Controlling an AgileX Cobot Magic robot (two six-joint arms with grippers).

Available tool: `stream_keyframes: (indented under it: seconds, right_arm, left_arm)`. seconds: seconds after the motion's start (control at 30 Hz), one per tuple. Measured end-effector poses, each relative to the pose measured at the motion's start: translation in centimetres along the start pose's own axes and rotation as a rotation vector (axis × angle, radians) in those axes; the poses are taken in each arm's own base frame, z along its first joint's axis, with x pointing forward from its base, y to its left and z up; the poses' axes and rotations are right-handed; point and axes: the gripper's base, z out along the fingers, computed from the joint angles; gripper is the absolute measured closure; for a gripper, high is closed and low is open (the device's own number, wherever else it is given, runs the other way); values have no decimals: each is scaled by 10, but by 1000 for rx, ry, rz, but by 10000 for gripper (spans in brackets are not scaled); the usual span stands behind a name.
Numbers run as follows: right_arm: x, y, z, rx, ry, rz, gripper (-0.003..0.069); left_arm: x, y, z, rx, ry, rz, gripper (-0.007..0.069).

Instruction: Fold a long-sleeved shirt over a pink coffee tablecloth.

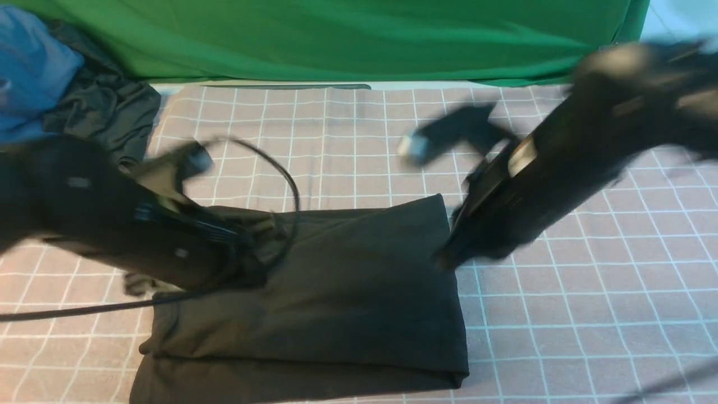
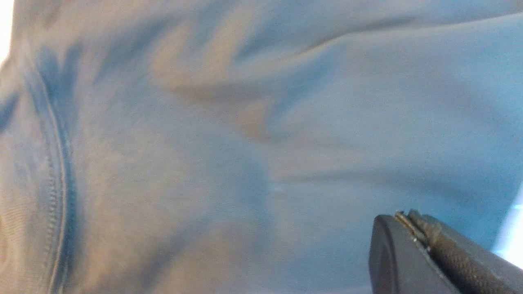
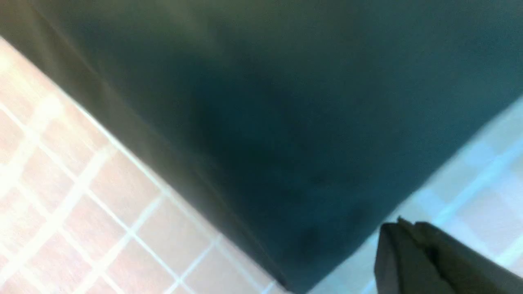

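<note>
Two arms flank the folded shirt (image 1: pixel 336 292) — a dark, soft cotton rectangle lying mid-front on the pink checked tablecloth (image 1: pixel 589 314), long axis running left-to-right. Right gripper (image 1: pixel 449 257) sits at the shirt's far right corner, fingers slightly open, nothing visibly pinched; in its wrist view the tip (image 3: pixel 402 245) hangs beside that corner. Left gripper (image 2: pixel 408 228) is closed, just above wrinkled fabric with a stitched seam, empty as far as I can tell. Both arms blurred. Right one looks nearer an edge — next fold likely hinges there.
</note>
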Motion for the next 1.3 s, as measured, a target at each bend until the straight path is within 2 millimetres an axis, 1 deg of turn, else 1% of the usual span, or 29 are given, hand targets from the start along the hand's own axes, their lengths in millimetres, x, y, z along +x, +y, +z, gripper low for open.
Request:
stream_keyframes:
  seconds: [0.03,0.07,0.1,0.13,0.17,0.2,0.23,0.27,0.3,0.33,0.37,0.4,0.43,0.47,0.5,0.57,0.6,0.67,0.73,0.8,0.9,1.0,1.13,1.3]
  right_arm:
    - [-1,1,-17,13,-55,-7,589]
    - [-1,4,-58,49,-199,-24,589]
    - [2,7,-92,73,-325,-37,589]
    - [4,8,-102,82,-358,-44,589]
    - [12,11,-137,111,-503,-64,589]
    - [19,14,-159,128,-602,-76,589]
    - [29,16,-178,143,-700,-86,589]
    - [40,19,-195,151,-780,-91,589]
    - [46,19,-202,156,-826,-94,589]
    - [64,22,-217,167,-918,-101,589]
    - [64,22,-215,169,-918,-102,589]
    - [85,23,-222,186,-995,-116,589]
    - [100,23,-225,200,-1050,-127,589]
    - [112,23,-219,205,-1064,-131,589]
    - [125,23,-219,213,-1098,-137,589]
    - [151,23,-207,216,-1156,-140,589]
    - [157,23,-204,218,-1181,-142,589]
    - [181,22,-187,218,-1239,-141,589]
    - [192,21,-177,224,-1303,-148,589]
    - [200,20,-169,227,-1360,-151,589]
    - [207,20,-160,228,-1409,-153,588]
    - [209,19,-157,228,-1406,-153,585]
    - [210,18,-149,225,-1351,-150,575]
    - [211,18,-148,224,-1330,-148,568]
  left_arm:
    - [1,-1,-8,13,-21,9,610]
    - [5,-6,-39,65,-105,36,610]
    - [11,-9,-63,106,-172,53,610]
    - [12,-9,-67,114,-184,56,610]
    - [21,-10,-97,167,-280,81,610]
    - [27,-10,-112,190,-327,96,610]
    - [37,-8,-135,221,-407,124,610]
    - [41,-7,-144,230,-442,138,610]
    - [48,-5,-155,242,-484,154,610]
    - [58,0,-167,257,-542,174,610]
    - [60,1,-170,259,-553,178,610]
    - [77,10,-181,274,-620,198,610]
    - [86,16,-183,276,-645,205,610]
    - [93,20,-182,278,-662,206,610]
    - [100,26,-178,277,-669,202,610]
    - [115,39,-169,283,-684,176,610]
    - [120,43,-166,288,-694,167,610]
    - [132,56,-147,281,-697,150,610]
    - [138,63,-135,289,-718,144,610]
    - [140,68,-124,295,-741,137,610]
    - [139,70,-119,309,-778,133,610]
    - [138,69,-121,323,-808,134,610]
    - [137,68,-122,330,-823,134,610]
    - [137,68,-122,332,-822,128,610]
